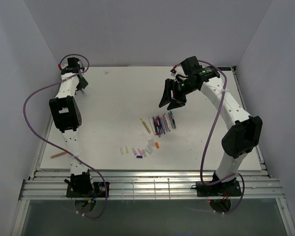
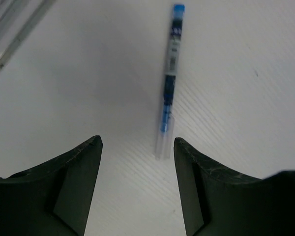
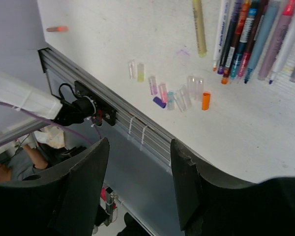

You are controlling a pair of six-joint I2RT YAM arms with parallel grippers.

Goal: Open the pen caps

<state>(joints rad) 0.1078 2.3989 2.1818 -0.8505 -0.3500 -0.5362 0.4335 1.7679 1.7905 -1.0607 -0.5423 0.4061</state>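
While left hand (image 2: 137, 147) and right hand (image 3: 140, 147) gape, pastel pen caps (image 3: 170, 99) lie near seemingly uncapped pens (image 3: 246, 39).

Some ten pens (image 3: 199, 29), about eleven loose caps (image 3: 206, 101)

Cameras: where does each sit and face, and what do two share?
Top external: overhead behind the robot, facing down; left arm, right arm, table show.
Left wrist: over its open jaws, facing down at a blue pen.
Right wrist: over its open jaws, facing the table's near edge.
Shared: top and right wrist show pens, pen caps.
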